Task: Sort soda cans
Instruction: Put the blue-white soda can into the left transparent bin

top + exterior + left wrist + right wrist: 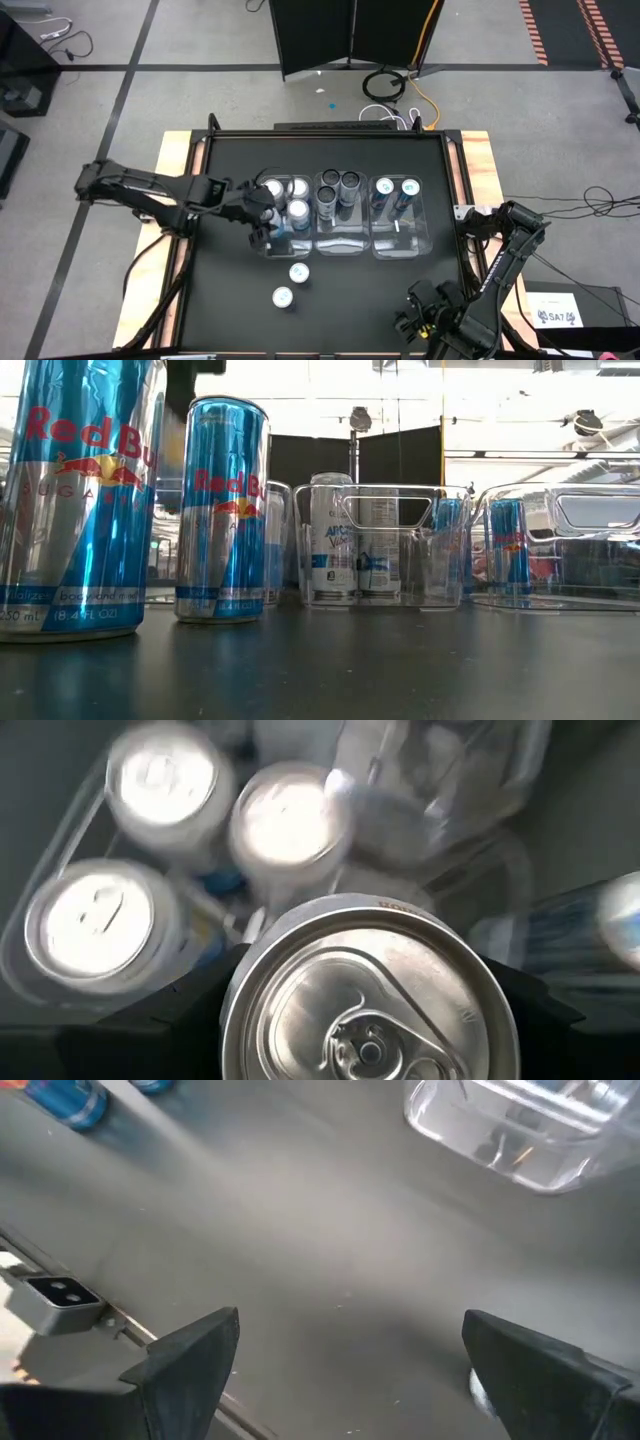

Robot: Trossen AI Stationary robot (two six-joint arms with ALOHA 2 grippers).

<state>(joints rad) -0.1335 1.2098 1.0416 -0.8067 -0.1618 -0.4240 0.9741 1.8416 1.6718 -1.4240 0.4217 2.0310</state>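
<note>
Two blue soda cans with silver tops (pixel 290 284) stand alone on the black worktop (pixel 230 300) at about 6 o'clock, close to the near edge. The right gripper (pixel 425 315) waits at 5 o'clock, its fingers wide open and empty. Farther back, three clear plastic bins (pixel 340 240) sit in a row. At 9 o'clock, the left gripper (pixel 262 215) holds a silver-topped can (pixel 370 990) between its fingers over the left bin (pixel 268 245), where more cans stand.
</note>
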